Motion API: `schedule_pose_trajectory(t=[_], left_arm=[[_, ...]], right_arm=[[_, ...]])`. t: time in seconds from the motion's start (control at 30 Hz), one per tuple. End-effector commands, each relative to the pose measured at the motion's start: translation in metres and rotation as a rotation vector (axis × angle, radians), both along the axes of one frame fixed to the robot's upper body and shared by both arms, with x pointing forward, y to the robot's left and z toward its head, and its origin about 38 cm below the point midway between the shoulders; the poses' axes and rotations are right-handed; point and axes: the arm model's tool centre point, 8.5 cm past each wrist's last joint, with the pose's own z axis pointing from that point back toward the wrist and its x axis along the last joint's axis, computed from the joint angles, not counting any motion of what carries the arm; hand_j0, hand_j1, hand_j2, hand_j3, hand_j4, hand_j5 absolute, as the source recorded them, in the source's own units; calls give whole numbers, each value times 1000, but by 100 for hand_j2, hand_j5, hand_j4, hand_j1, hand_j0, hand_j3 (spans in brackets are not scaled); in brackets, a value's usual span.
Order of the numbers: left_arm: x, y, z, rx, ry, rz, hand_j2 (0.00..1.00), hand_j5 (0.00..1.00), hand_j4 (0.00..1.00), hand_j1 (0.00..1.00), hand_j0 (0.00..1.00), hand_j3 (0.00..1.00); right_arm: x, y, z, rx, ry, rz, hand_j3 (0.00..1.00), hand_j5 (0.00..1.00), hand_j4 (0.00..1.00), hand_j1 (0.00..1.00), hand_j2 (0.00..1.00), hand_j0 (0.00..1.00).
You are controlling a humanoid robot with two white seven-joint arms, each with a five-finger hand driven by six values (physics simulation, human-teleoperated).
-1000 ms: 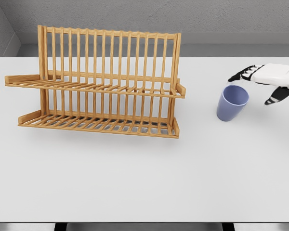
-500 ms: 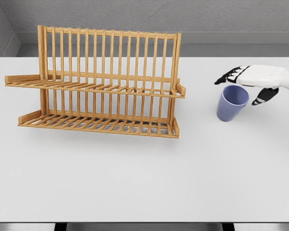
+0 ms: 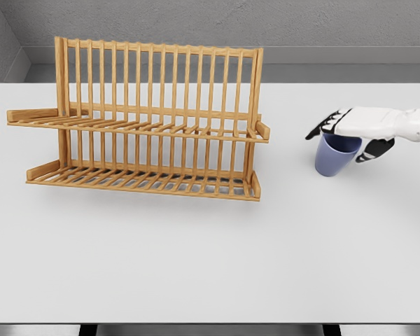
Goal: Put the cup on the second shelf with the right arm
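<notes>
The blue cup [image 3: 334,157] stands upright on the white table [image 3: 210,266] near its right edge, well apart from the wooden dish rack [image 3: 143,122] at the left. The right hand [image 3: 350,129] lies across the cup's rim, fingers over the far side and thumb on the near; whether they grip cannot be told.
</notes>
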Motion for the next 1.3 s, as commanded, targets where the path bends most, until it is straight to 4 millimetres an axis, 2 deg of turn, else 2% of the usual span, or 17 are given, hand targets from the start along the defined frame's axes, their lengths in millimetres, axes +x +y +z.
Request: schedule_pose_trajectory(t=[0.0, 0.17, 0.37, 0.47, 0.53, 0.63, 0.7, 0.83, 0.93, 1.03, 1.13, 1.23, 1.27], left_arm=[[0, 0, 0, 0, 0, -1, 100, 100, 100, 100, 100, 100], [0, 0, 0, 0, 0, -1, 100, 100, 100, 100, 100, 100], [0, 0, 0, 0, 0, -1, 100, 100, 100, 100, 100, 100], [0, 0, 0, 0, 0, -1, 100, 100, 100, 100, 100, 100], [0, 0, 0, 0, 0, -1, 100, 100, 100, 100, 100, 100], [0, 0, 0, 0, 0, -1, 100, 100, 100, 100, 100, 100], [0, 0, 0, 0, 0, -1, 100, 100, 100, 100, 100, 100], [0, 0, 0, 0, 0, -1, 100, 100, 100, 100, 100, 100], [0, 0, 0, 0, 0, -1, 100, 100, 100, 100, 100, 100], [0, 0, 0, 0, 0, -1, 100, 100, 100, 100, 100, 100], [0, 0, 0, 0, 0, 1, 100, 100, 100, 100, 100, 100], [0, 0, 0, 0, 0, -1, 100, 100, 100, 100, 100, 100], [0, 0, 0, 0, 0, -1, 100, 100, 100, 100, 100, 100]], right_arm=[[0, 0, 0, 4, 3, -2, 66, 66, 66, 66, 66, 66], [0, -1, 0, 4, 1, -4, 64, 64, 64, 64, 64, 64], [3, -8, 18, 22, -38, -25, 65, 65, 65, 65, 65, 65], [4, -8, 20, 26, -44, -25, 65, 65, 65, 65, 65, 65], [5, -12, 30, 40, -70, -37, 65, 65, 65, 65, 65, 65], [6, -11, 32, 42, -75, -35, 65, 65, 65, 65, 65, 65], [4, -8, 46, 61, -115, -25, 65, 65, 65, 65, 65, 65], [0, 0, 62, 64, -158, 10, 65, 65, 65, 65, 65, 65], [1, -1, 73, 74, -187, 6, 65, 65, 65, 65, 65, 65], [-5, 4, 96, 91, -251, 32, 65, 65, 65, 65, 65, 65], [-6, 4, 110, 104, -288, 33, 65, 65, 65, 65, 65, 65], [-14, 18, 116, 100, -310, 84, 65, 65, 65, 65, 65, 65], [-19, 28, 120, 97, -326, 119, 65, 65, 65, 65, 65, 65]])
